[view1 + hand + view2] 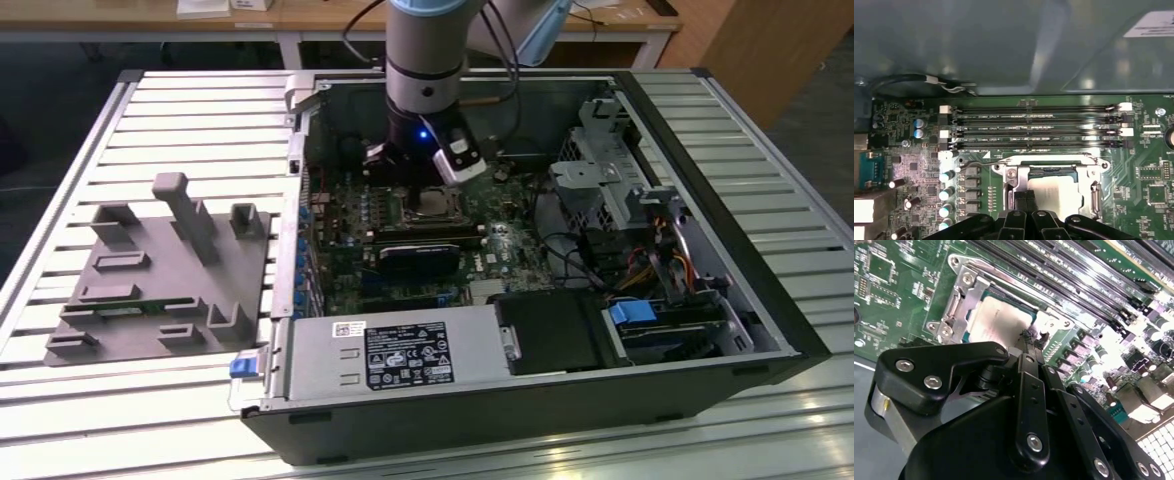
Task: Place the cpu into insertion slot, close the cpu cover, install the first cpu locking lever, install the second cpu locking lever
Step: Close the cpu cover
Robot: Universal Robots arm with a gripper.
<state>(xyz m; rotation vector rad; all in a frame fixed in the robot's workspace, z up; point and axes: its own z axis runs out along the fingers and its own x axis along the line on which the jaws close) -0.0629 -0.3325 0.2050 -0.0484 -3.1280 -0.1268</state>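
Here the pale silver cpu (1059, 195) lies under the cpu cover (1021, 176), tool (1024, 202) closed, empty.

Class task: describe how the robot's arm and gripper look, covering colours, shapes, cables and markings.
The arm is a silver-grey cylinder with a pale blue cap, black lower down, where a small blue light glows. A white camera housing sits at the wrist; a dark cable loops beside it. The gripper is matte black, with flat linkage bars and silver screw heads.
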